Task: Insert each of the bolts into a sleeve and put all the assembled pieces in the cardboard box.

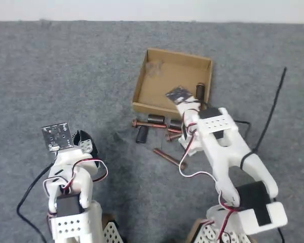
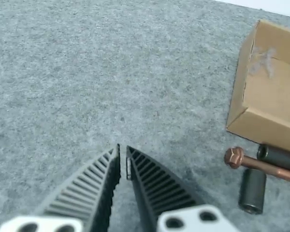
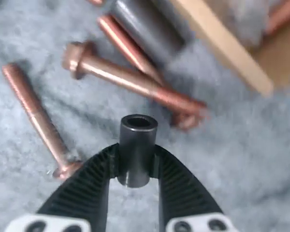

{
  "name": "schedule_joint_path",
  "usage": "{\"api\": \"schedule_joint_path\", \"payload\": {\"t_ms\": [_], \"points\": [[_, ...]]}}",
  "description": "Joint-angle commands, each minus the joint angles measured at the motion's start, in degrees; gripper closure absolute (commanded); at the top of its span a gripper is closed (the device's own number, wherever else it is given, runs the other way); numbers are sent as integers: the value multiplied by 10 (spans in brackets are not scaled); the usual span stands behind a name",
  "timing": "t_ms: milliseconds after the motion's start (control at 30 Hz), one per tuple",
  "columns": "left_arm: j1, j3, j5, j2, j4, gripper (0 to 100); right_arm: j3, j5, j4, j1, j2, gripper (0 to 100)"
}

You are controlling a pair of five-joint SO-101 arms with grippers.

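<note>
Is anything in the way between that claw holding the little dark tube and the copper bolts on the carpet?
Nothing visible is. The right claw grips the sleeve upright. The nearest bolt lies just past it on the carpet, with another bolt off to one side. No other part sits between them.

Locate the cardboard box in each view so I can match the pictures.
High view: cardboard box at upper centre.
Left wrist view: cardboard box off to one side, past the left gripper.
Right wrist view: cardboard box wall beyond the sleeve in the right gripper.
Shared landmark: copper bolts lying along its near wall.
</note>
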Motion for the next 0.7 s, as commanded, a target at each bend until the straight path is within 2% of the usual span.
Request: {"api": "schedule_joint_path", "payload": {"t_ms": [0,200,400,600,667], "points": [[3,-6,-7,-9,-7,978,-1,-20,15,44,-43,991],[3,-6,-7,-9,-6,978,58,-10,14,65,-106,991],[3,-6,-7,-9,-4,978,172,1,-35,74,-209,991],[4,-6,-9,-9,-4,977,251,1,-78,151,-284,991],[4,-6,-30,-9,-2,977,269,0,-87,172,-296,991]]}}
